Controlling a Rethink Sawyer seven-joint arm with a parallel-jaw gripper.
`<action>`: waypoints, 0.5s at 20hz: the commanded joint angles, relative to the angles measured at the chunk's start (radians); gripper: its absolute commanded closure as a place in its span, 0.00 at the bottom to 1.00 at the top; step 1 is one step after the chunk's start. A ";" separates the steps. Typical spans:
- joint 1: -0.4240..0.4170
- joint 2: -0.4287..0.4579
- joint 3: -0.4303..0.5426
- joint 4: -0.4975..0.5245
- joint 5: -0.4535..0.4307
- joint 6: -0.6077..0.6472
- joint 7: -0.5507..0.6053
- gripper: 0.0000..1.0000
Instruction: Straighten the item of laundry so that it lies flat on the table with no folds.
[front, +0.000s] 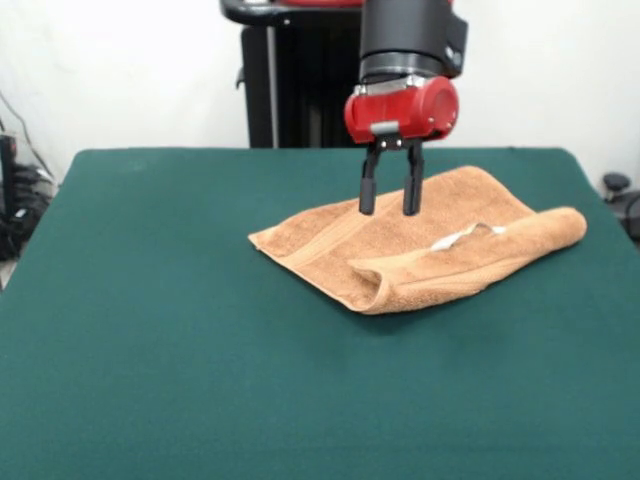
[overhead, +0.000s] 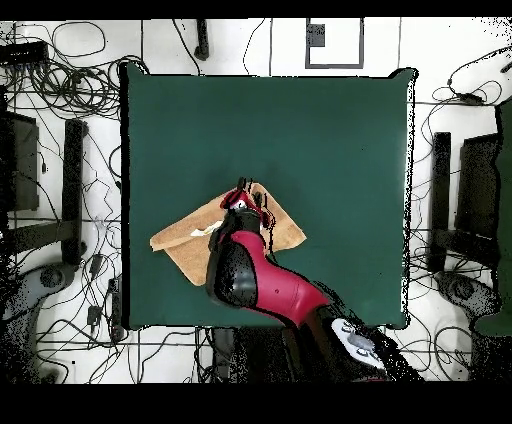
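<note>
The table (front: 150, 330) is the largest item in view; its dark green cloth top spans almost the full width of the front view, and in the overhead view (overhead: 330, 150) it shows as a broad rectangle ringed by cables on the floor. The arm (front: 405, 40) descends from the far side of the table; its black upper section ends in a red wrist housing; in the overhead view the red and black arm (overhead: 265, 285) reaches in from the bottom edge and covers part of the cloth below it. The towel (front: 400, 240) lies on the table right of centre and toward the far half, as seen from the front; it is orange-tan terry, not flat; its near edge is folded back on itself into a thick roll running to the right corner; a flat woven band shows along the left edge. The gripper (front: 385, 205) hangs over the towel's far portion; its two black fingers (front: 367, 195) stand apart, parted and holding nothing; the tips are well clear of the cloth. A small white label (front: 455, 238) lies against the folded edge.
</note>
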 joint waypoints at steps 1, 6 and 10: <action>-0.035 0.058 0.159 0.111 -0.034 0.061 0.345 0.00; -0.035 0.075 0.186 0.131 -0.025 0.031 0.368 0.00; -0.043 0.099 0.195 0.124 -0.032 0.016 0.359 0.00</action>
